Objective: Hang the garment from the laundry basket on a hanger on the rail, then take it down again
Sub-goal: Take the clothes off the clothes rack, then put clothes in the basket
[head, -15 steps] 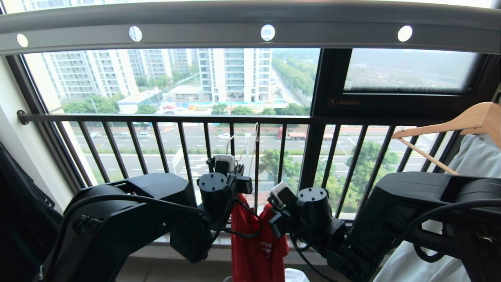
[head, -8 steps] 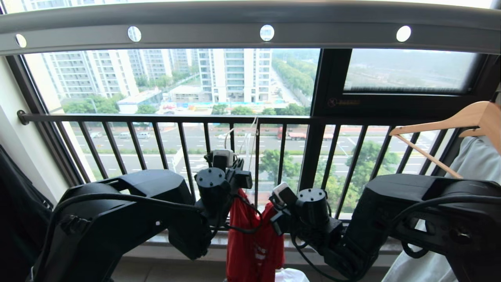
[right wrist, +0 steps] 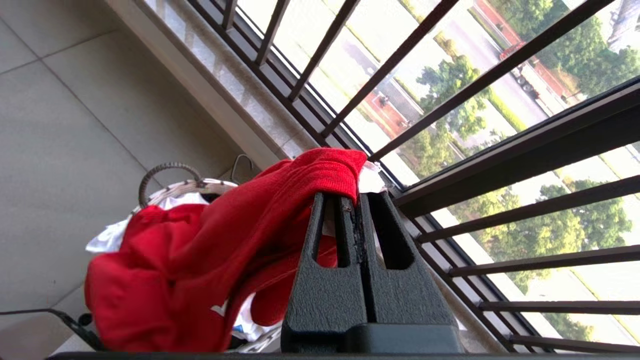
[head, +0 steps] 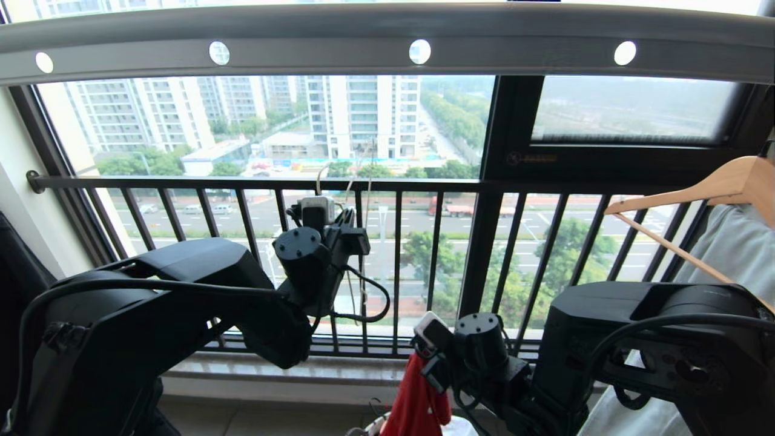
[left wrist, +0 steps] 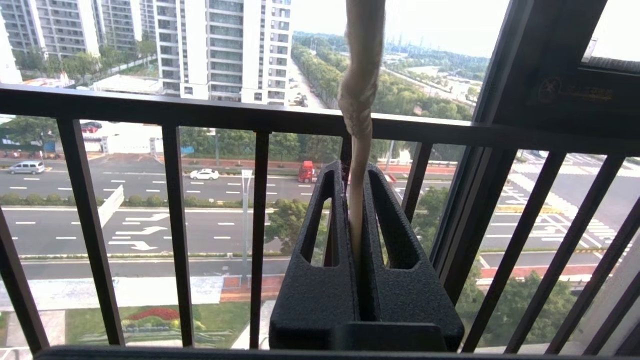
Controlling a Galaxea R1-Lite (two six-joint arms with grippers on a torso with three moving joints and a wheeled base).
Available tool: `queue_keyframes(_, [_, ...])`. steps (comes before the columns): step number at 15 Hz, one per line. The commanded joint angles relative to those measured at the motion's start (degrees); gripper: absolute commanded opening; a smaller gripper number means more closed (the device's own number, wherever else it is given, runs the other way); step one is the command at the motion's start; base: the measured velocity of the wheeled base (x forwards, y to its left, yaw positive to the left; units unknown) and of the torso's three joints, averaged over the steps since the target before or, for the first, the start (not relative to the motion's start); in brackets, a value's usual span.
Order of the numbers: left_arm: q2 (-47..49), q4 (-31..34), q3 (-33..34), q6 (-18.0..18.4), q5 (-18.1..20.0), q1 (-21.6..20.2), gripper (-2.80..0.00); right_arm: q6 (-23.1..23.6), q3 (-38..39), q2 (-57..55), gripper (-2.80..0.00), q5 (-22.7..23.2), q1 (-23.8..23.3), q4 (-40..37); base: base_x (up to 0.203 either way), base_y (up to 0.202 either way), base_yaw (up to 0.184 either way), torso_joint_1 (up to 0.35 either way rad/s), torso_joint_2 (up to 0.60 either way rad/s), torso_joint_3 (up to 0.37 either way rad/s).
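Note:
In the left wrist view my left gripper (left wrist: 354, 167) is shut on the neck of the cream-white hanger (left wrist: 359, 90), held up in front of the window bars. From the head view its thin wire (head: 365, 175) shows well below the grey rail (head: 387, 36). My right gripper (right wrist: 356, 197) is lower, near the sill, and is shut on the ribbed edge of the red garment (right wrist: 200, 250). The garment (head: 418, 402) droops into the laundry basket (right wrist: 190, 187) on the floor. The hanger and the garment are apart.
A black barred window railing (head: 242, 183) runs across just beyond both grippers. At the right a light-wood hanger (head: 696, 194) carries a pale grey-green garment (head: 732, 248). A dark garment (head: 18, 272) hangs at the far left. White cloth (right wrist: 107, 237) also lies in the basket.
The left gripper has risen and shifted left with the hanger, which has come away from the red garment. The right gripper has sunk with the garment towards the basket.

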State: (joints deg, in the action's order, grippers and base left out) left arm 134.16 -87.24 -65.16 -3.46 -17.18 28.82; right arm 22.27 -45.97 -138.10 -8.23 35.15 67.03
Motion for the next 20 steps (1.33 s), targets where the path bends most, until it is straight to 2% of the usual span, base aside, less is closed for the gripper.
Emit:
queue_keyframes(1, [-0.30,-0.43,-0.06,0.21,-0.05,-0.17,-2.80,-1.58,-2.89,-0.75,-2.80,-0.22,-0.47,1.28,0.000,0.000,0.000,0.000,0.00,0.000])
queue_keyframes(4, [-0.53,-0.43,2.39,0.16,0.34,0.14,-2.80,-7.94,-7.47,-0.76,-2.80,-3.64,-1.04,1.97,0.000,0.000,0.000,0.000,0.00,0.000])
queue_keyframes(6, [-0.21,-0.43,4.93,1.02,2.48,0.59,-2.80,-8.03,-7.47,-0.94,-2.80,-3.64,-1.04,1.97,0.000,0.000,0.000,0.000,0.00,0.000])
queue_keyframes(9, [-0.22,1.21,6.98,3.16,2.86,0.62,-2.80,-7.95,-7.83,-1.65,-2.80,-3.65,-1.05,1.97,0.000,0.000,0.000,0.000,0.00,0.000])
queue_keyframes(12, [-2.46,10.98,10.05,2.86,6.36,0.55,-2.80,-8.12,-8.73,-2.95,-2.80,-3.81,-1.38,2.01,0.000,0.000,0.000,0.000,0.00,0.000])
queue_keyframes(18, [-9.32,30.24,9.62,2.45,6.30,-0.87,-2.80,-8.29,-10.86,-5.57,-2.80,-4.73,-1.48,2.14,0.000,0.000,0.000,0.000,0.00,0.000])
queue_keyframes(20, [-9.88,32.79,9.17,1.88,6.28,-0.96,-2.80,-8.31,-11.91,-6.70,-2.80,-5.58,-1.57,2.23,0.000,0.000,0.000,0.000,0.00,0.000])
